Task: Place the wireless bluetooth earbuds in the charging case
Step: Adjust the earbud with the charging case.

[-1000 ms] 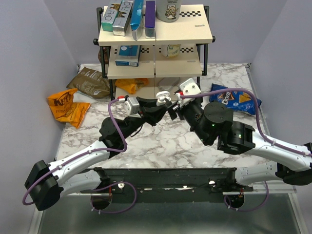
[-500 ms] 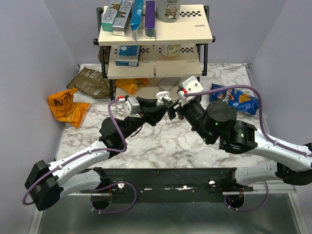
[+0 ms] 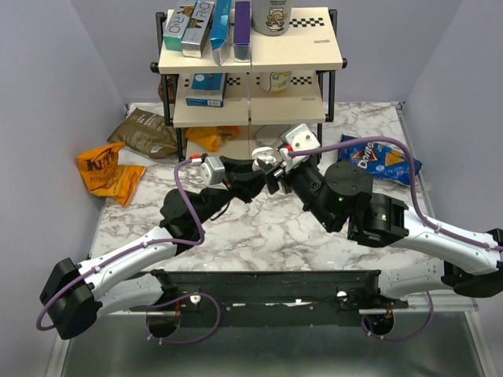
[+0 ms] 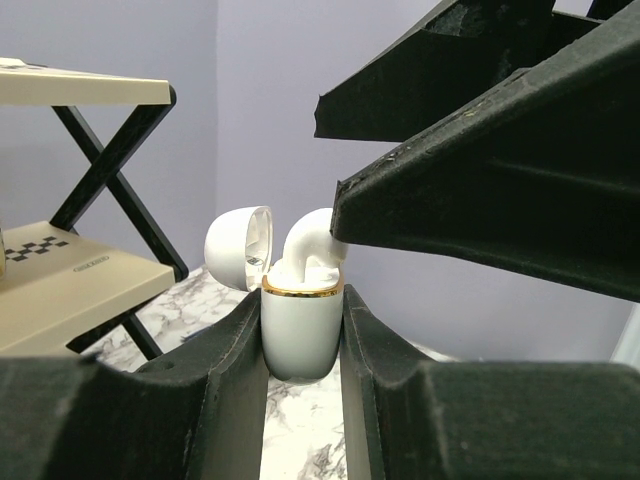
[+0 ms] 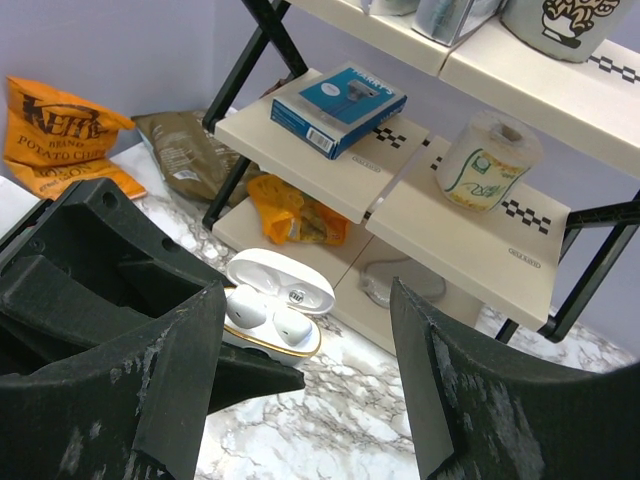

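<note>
Heads up: the charging case (image 4: 300, 340) here is white with a gold rim. It's pinched upright in the left gripper (image 4: 303, 310), held around the middle of the worktop (image 5: 320, 430), just in front of the shelf rack (image 5: 470, 240). Its lid (image 4: 238, 245) is flipped open, and from the right wrist both earbuds (image 5: 247, 308) look to be sitting in their wells.

The right gripper (image 5: 307, 287) has its jaws wide with nothing in them, one finger right up against a bud.

My worry is that from the left wrist, that bud looks like it's standing proud. A sideways nudge could pop it out or twist the case in the grip.
</note>
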`<state>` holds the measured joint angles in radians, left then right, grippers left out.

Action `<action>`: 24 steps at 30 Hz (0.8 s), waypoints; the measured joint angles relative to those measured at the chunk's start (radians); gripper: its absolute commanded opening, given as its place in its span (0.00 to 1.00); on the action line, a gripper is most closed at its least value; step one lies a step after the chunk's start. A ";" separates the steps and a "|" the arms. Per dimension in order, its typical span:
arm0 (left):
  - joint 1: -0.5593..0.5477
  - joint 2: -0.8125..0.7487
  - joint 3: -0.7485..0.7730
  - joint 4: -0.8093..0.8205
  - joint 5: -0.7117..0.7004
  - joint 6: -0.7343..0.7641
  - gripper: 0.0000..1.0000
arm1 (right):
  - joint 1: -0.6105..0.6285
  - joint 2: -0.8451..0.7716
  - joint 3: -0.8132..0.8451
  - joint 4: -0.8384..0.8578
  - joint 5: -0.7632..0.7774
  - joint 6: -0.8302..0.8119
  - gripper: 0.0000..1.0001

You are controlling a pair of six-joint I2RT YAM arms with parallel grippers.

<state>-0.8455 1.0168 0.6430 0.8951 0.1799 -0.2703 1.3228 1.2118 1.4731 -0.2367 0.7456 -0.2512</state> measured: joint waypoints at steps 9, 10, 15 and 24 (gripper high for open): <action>0.000 -0.023 0.000 -0.006 0.000 0.001 0.00 | -0.010 -0.015 -0.006 -0.005 0.016 0.000 0.75; 0.000 -0.024 0.000 -0.006 0.000 0.001 0.00 | -0.010 -0.017 -0.008 -0.006 0.019 0.000 0.75; 0.000 -0.026 0.000 -0.007 0.000 0.001 0.00 | -0.010 -0.022 -0.010 -0.016 0.024 0.002 0.75; 0.000 -0.047 -0.041 0.021 0.026 0.003 0.00 | -0.097 -0.052 0.001 -0.042 0.030 0.056 0.05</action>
<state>-0.8452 0.9695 0.6022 0.9157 0.2054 -0.2676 1.2263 1.1599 1.4742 -0.2790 0.7753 -0.1947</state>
